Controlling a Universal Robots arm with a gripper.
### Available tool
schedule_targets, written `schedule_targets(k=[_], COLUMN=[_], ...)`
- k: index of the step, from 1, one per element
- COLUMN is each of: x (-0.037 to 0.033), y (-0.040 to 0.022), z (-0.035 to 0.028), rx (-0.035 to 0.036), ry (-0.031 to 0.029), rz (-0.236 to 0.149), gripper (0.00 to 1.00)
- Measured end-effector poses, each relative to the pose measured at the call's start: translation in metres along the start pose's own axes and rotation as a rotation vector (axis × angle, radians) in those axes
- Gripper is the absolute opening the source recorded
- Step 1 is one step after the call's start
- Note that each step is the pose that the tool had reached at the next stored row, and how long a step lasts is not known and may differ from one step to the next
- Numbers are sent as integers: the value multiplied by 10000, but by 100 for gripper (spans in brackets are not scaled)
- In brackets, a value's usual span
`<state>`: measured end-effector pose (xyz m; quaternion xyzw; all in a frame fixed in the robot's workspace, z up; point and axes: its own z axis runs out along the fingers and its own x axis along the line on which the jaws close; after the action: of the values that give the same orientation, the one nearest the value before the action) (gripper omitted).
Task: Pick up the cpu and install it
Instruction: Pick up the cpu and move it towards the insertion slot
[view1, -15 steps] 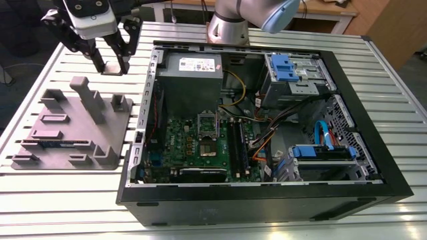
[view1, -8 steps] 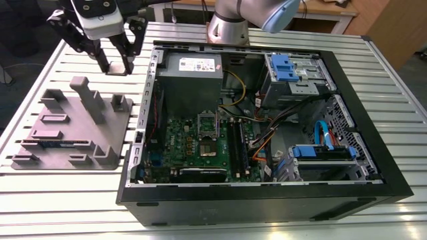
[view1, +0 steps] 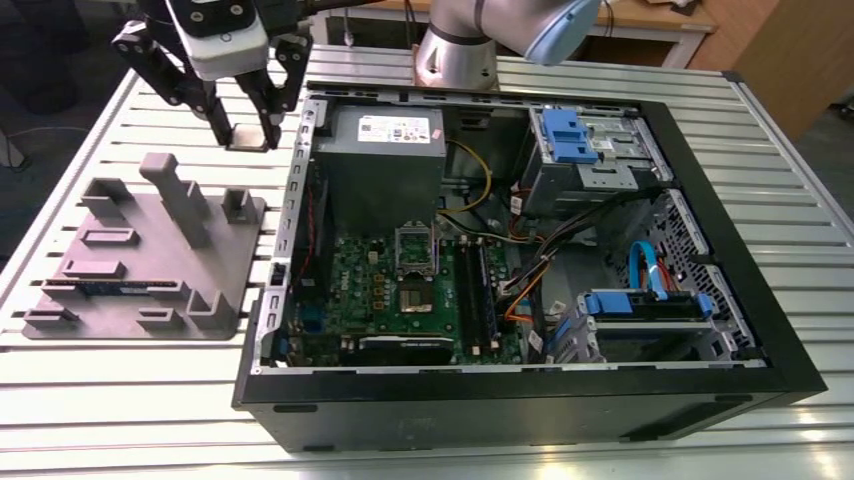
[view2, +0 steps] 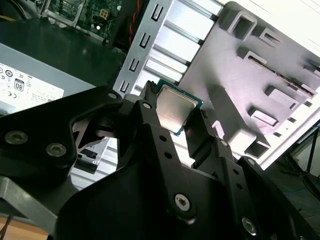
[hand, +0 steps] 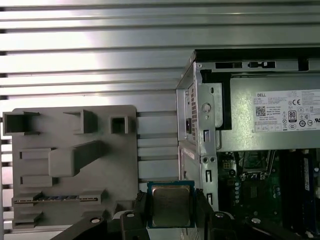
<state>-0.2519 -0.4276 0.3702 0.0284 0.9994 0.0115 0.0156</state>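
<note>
- While the slatted metal table (view1: 120, 400) spans the exterior view, the open computer case (view1: 534, 405) takes up that frame's centre and right.
- The grey fixture block (view1: 147, 270) lies at the exterior view's left, just beside the case.
- The motherboard (view1: 380, 300) sits mid-frame inside the case, with its socket frame (view1: 416, 250) near the middle.
- The gripper (view1: 247, 130) hangs at upper left, over the strip of table between block and case.
- The cpu (view2: 176, 107) is pinched by its edges between the fingers, clear of every surface, in both wrist views (hand: 170, 206).
</note>
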Motion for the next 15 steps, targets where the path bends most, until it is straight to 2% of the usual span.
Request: schedule_targets(k=[9,15], x=[-168,-249], y=[9,14], z=[6,10], rx=[0,0], ry=[0,0], rz=[0,0], gripper=[47,47])
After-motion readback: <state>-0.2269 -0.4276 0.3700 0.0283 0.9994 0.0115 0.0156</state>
